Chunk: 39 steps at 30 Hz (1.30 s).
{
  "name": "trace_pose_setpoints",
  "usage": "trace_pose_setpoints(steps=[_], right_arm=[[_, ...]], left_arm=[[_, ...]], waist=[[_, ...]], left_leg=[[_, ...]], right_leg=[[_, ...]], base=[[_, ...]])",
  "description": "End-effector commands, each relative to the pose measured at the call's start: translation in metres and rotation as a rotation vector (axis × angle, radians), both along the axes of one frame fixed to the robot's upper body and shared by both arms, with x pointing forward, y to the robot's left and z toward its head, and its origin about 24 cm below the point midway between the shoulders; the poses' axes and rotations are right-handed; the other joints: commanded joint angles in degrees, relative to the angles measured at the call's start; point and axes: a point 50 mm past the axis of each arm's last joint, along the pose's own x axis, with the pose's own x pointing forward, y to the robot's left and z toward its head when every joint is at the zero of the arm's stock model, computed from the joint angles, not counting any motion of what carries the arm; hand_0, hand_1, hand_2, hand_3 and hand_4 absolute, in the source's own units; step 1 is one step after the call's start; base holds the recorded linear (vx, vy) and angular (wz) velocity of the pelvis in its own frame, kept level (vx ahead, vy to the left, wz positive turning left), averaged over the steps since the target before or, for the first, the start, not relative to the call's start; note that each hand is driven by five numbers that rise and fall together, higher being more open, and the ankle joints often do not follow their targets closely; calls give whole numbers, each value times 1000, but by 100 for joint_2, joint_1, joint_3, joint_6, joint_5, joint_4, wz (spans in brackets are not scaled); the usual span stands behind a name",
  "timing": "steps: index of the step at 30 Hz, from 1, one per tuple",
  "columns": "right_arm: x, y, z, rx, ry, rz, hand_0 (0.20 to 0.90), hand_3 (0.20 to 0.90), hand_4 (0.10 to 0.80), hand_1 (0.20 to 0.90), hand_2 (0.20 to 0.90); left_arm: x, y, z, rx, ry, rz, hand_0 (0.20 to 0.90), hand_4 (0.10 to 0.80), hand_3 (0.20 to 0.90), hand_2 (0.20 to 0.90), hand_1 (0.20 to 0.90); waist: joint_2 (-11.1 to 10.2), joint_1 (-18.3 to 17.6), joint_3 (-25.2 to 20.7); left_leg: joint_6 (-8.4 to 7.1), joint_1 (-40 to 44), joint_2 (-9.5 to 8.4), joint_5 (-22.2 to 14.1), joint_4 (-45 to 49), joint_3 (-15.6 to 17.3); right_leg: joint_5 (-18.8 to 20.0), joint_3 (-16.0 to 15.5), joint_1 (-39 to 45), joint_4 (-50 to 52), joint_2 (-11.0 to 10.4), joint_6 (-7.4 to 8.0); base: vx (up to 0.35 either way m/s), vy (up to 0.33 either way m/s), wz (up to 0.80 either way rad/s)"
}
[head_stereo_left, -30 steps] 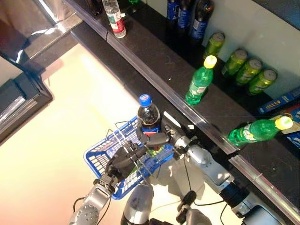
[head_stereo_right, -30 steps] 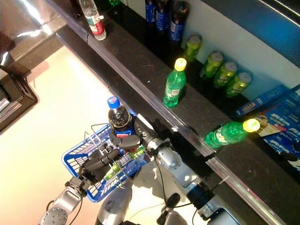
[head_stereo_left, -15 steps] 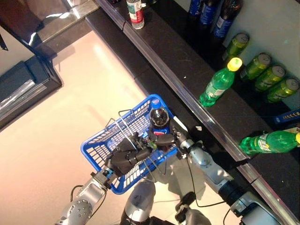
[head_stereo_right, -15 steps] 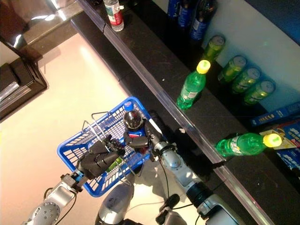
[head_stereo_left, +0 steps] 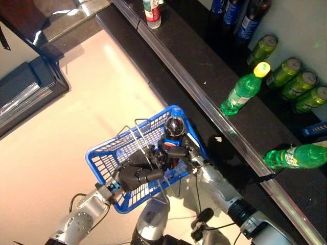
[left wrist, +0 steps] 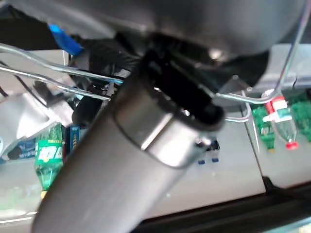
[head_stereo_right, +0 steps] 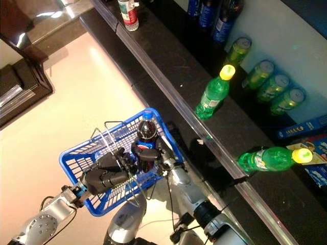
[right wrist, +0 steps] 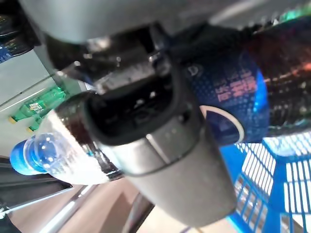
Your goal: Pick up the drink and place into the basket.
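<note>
My right hand (head_stereo_left: 180, 151) is shut on a dark cola bottle (head_stereo_left: 174, 131) with a blue cap and blue label, held upright inside the blue basket (head_stereo_left: 110, 158). The bottle also shows in the right eye view (head_stereo_right: 146, 130) and close up in the right wrist view (right wrist: 252, 92). My left hand (head_stereo_left: 137, 173) is shut on the basket's thin wire handles (head_stereo_left: 138, 140) and holds the basket up in front of me. The handles also show in the left wrist view (left wrist: 58, 73).
A long dark shelf (head_stereo_left: 204, 76) runs along the right. On it stand a green bottle with a yellow cap (head_stereo_left: 242, 91), green cans (head_stereo_left: 294, 81), dark bottles (head_stereo_left: 245, 15) and a clear bottle (head_stereo_left: 152, 13). Another green bottle (head_stereo_left: 294, 155) stands upright.
My right hand has lowered the cola bottle deeper into the blue basket. The basket has risen a little toward the shelf. The camera has shifted slightly.
</note>
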Motion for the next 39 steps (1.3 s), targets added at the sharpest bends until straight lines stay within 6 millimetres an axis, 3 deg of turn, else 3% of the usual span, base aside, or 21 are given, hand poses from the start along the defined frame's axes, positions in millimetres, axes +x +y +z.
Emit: trace_pose_setpoints(steps=[1, 6, 17, 24, 30, 39], right_arm=[[-7, 63, 66, 380, -177, 190, 300, 200, 100, 300, 300], [-11, 71, 56, 475, -62, 221, 300, 200, 100, 300, 300], [-33, 89, 13, 809, 410, 345, 300, 200, 100, 300, 300], [-45, 98, 8, 847, 490, 385, 300, 200, 100, 300, 300], [-35, 98, 7, 902, 553, 296, 300, 200, 100, 300, 300], [-3, 97, 26, 906, 556, 182, 300, 200, 100, 300, 300]], left_arm=[[-30, -49, 128, -381, -756, -428, 300, 100, 200, 300, 300], [-31, -47, 129, -382, -770, -422, 300, 100, 200, 300, 300], [-38, -36, 130, -389, -784, -450, 300, 100, 200, 300, 300], [-44, -36, 133, -413, -800, -484, 300, 100, 200, 300, 300], [-47, -41, 135, -434, -785, -529, 300, 100, 200, 300, 300], [-45, -48, 138, -425, -768, -563, 300, 100, 200, 300, 300]], waist=[[111, -113, -588], [103, -87, -553], [78, -5, -462], [47, 15, -437], [34, 71, -426], [1, 158, -380]], left_leg=[[179, -100, 186, -252, 550, 292], [179, -129, 186, -237, 538, 305], [188, -165, 209, -192, 489, 337], [194, -156, 210, -170, 426, 325], [206, -153, 192, -146, 403, 310], [208, -175, 176, -143, 401, 274]], right_leg=[[264, 371, -385, 653, -390, -162], [283, 366, -436, 666, -405, -152], [330, 332, -523, 702, -439, -117], [365, 366, -557, 669, -425, -93], [400, 329, -556, 670, -443, -79], [456, 306, -566, 652, -447, -81]], base=[[24, 6, 9], [4, -2, 4], [0, 0, 0], [0, 0, 0], [0, 0, 0], [0, 0, 0]])
